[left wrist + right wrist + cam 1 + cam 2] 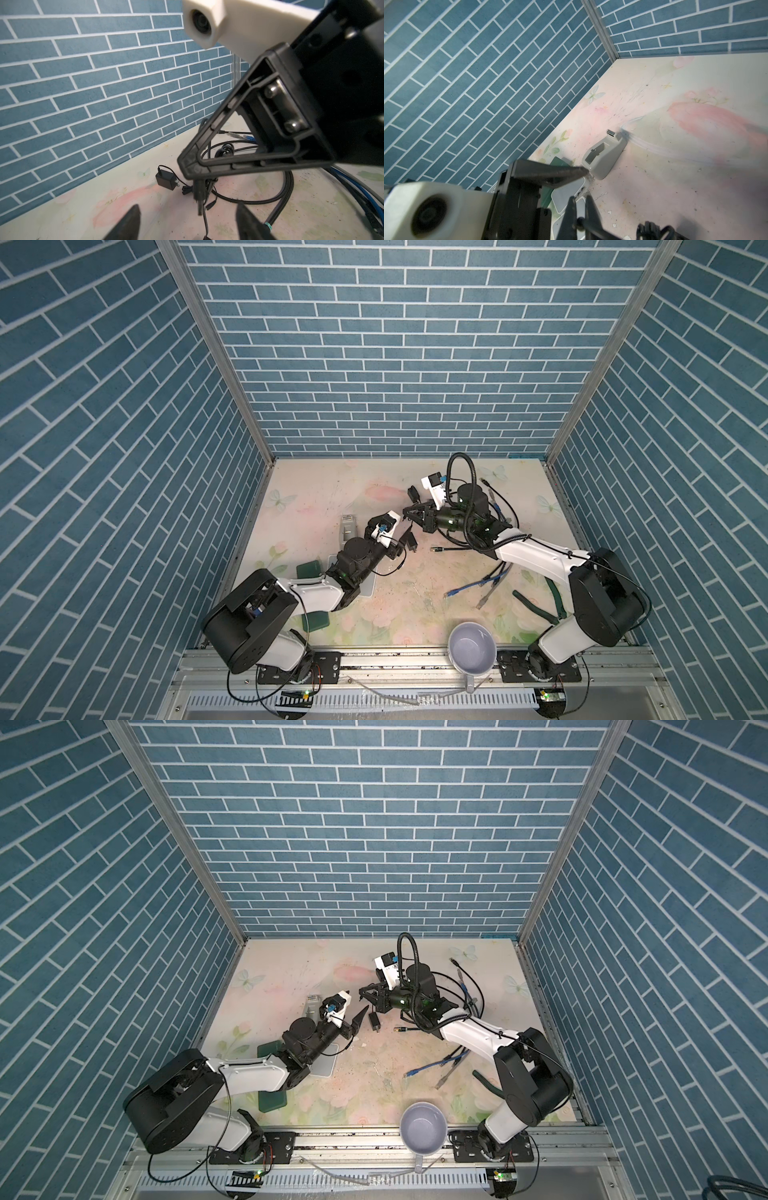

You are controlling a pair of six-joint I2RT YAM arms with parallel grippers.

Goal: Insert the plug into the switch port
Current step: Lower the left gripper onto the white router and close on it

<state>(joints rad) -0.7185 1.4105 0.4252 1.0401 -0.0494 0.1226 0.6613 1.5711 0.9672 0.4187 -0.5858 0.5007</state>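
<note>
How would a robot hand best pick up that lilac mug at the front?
The mug stands upright, mouth open, so I'd pinch its wall at the rim from straight above, one finger inside. Its handle points off the front edge, probably hard to reach.

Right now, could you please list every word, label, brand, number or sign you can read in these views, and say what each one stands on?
No text can be read in any view.
On the white camera mount of the right arm: small dark marks, too small to read.
No lettering shows on the switch, the black plug, the power adapter or the mug.
</note>
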